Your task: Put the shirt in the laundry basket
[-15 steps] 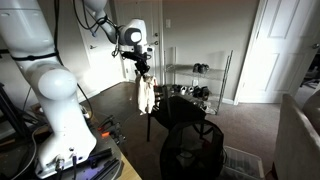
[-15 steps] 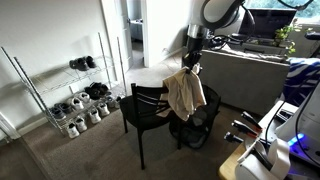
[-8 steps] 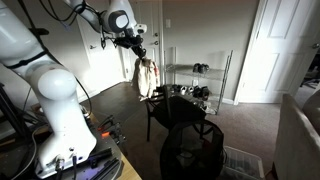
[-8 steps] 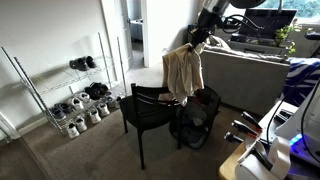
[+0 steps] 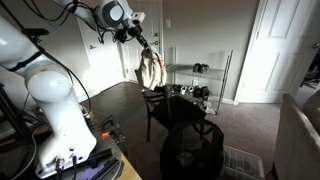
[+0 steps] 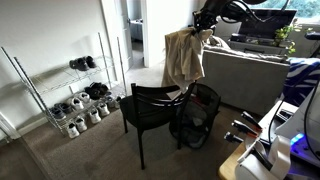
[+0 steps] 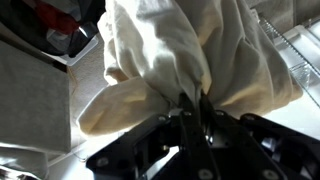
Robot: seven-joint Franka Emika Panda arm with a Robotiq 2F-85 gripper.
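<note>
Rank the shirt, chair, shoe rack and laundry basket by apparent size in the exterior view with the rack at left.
1. shoe rack
2. chair
3. shirt and laundry basket: about alike; the chair hides part of the basket.

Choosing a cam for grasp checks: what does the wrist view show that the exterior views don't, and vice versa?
Wrist only: a close-up of the pincer, its fingers pinched shut on a bunched fold of the shirt.
Exterior only: the shirt hanging full length over the chair.
Both: the shirt held in the pincer, and at least part of the basket and the shoe rack.
</note>
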